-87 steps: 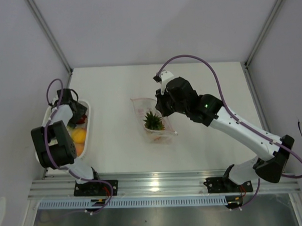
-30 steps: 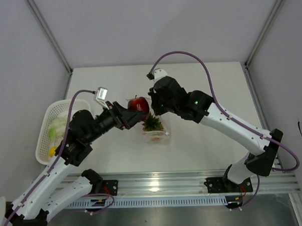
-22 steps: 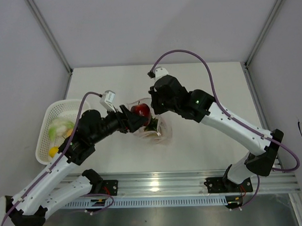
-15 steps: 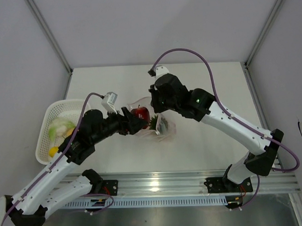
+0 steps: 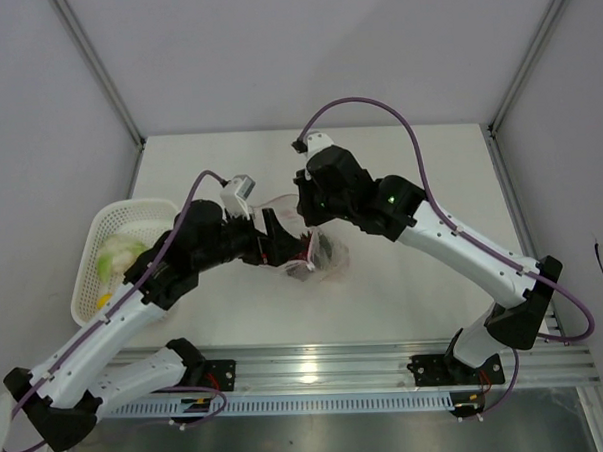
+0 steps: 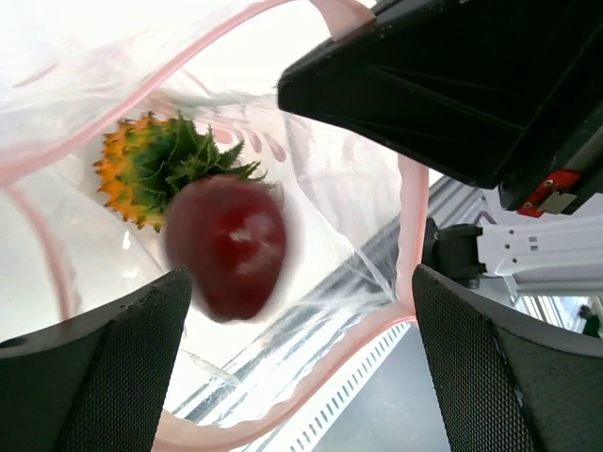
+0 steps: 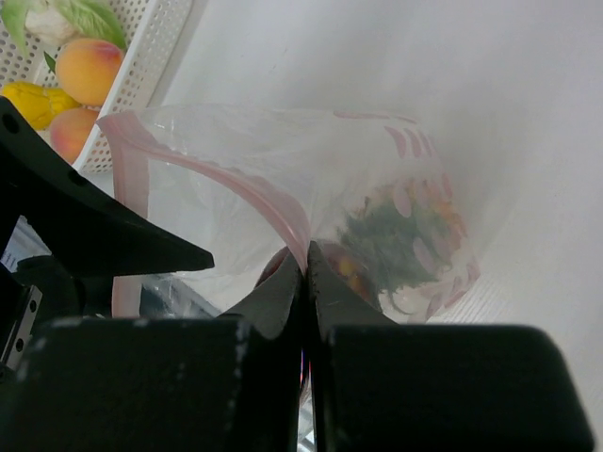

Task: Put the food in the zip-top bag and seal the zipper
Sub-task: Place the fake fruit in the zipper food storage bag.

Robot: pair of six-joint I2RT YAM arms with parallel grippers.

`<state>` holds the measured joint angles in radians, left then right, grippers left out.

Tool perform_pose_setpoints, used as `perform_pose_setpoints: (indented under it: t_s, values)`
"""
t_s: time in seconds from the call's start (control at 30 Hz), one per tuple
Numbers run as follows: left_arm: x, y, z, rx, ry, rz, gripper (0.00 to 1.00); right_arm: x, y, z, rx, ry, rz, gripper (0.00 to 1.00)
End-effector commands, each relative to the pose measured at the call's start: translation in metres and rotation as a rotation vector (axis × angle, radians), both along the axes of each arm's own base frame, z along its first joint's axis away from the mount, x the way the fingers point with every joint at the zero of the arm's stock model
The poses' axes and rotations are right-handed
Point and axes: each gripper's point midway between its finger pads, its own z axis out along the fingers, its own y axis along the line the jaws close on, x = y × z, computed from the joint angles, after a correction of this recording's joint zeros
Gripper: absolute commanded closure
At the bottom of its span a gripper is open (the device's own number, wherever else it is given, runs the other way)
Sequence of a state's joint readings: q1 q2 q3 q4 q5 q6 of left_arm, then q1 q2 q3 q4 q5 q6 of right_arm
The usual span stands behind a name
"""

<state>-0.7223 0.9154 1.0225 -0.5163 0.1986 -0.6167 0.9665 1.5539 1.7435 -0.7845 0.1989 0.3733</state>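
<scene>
Two arms meet over the tabletop (image 5: 409, 161) at the bag. The white basket (image 5: 130, 203) holds peaches (image 7: 87, 68) yet to go in. The right jaws are pinched tight on the pink zipper (image 7: 236, 188), holding the clear bag (image 7: 377, 179) open. The left jaws gape wide, gripping nothing. The blurred apple (image 6: 231, 245) lies inside the bag's mouth. This looks like the loading step, and next calls for fetching another piece from the basket.

Zip-top bag (image 7: 377, 169): clear, crinkled, mouth open. Pink zipper (image 7: 231, 184): unsealed, one stretch pinched between the closed fingers of the right gripper (image 7: 306, 254).

Dark red apple (image 6: 226, 247): blurred, inside the bag mouth, beyond the spread fingers of the left gripper (image 6: 300, 282).

Spiky green-and-orange piece (image 6: 160, 174): deeper in the bag, just beyond the apple.

Peach-coloured pieces (image 7: 87, 69): outside the bag, well apart from both grippers.
</scene>
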Motion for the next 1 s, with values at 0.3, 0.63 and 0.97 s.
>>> perform_pose_setpoints:
  t_s: [0.3,0.63,0.97]
  values:
    - [0.013,0.051,0.027,0.073,-0.14,0.228,0.01,0.001,0.004,0.033,0.083,-0.051,0.013,1.0]
    - [-0.006,0.069,0.021,0.004,-0.197,0.267,0.11,0.002,-0.008,0.032,0.053,-0.064,-0.007,1.0]
    - [-0.06,0.047,0.062,-0.202,-0.383,-0.043,0.25,0.018,-0.008,0.018,0.047,-0.028,-0.056,1.0]
